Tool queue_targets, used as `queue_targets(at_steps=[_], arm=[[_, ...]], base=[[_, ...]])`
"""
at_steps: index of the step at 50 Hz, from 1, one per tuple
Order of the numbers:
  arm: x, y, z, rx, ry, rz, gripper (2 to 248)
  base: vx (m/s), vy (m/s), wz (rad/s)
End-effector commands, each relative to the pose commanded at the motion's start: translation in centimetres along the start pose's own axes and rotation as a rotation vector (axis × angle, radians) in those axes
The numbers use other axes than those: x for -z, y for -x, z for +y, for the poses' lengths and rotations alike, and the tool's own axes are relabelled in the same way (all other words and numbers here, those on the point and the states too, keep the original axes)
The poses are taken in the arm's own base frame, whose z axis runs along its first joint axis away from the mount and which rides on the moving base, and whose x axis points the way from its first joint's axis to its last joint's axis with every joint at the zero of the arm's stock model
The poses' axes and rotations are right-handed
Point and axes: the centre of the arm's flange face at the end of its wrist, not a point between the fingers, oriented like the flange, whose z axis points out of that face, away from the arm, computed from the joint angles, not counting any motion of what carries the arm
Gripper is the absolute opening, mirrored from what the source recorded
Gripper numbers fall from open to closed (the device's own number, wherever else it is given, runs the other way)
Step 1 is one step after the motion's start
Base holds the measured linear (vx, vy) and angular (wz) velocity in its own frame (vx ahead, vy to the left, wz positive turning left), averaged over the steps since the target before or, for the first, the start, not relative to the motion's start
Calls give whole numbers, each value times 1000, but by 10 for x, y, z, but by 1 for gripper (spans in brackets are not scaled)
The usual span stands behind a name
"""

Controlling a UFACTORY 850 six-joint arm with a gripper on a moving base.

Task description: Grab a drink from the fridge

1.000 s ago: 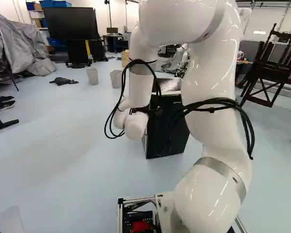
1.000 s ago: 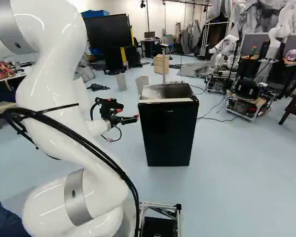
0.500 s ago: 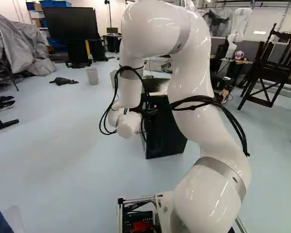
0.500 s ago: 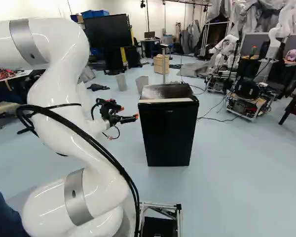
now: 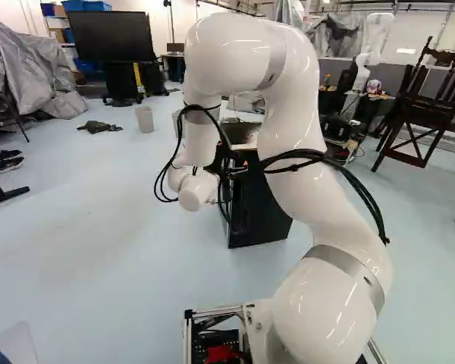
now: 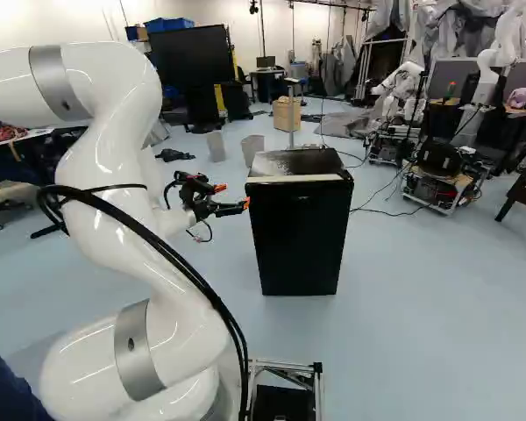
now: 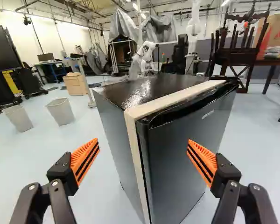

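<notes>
We see one small fridge (image 6: 298, 237), black and boxy, upright on the pale blue floor (image 6: 403, 338), well in from the floor's far edge. Its glossy top (image 7: 151, 88) catches the light. We find a beige strip (image 7: 170, 100) bordering the closed door (image 7: 172, 154), whose upper edge has a long, dark recess (image 7: 189, 109).

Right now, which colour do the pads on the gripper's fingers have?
The pads are orange, with dark lines along them. It shows best in the wrist view.
</notes>
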Motion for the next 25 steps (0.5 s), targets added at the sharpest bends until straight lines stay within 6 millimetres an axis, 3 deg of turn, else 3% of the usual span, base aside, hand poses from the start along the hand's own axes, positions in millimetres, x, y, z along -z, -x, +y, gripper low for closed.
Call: queue_targets(at_steps=[25], arm=[[-8, 0, -1, -21, 68, 15, 247]], base=[[0, 0, 0]])
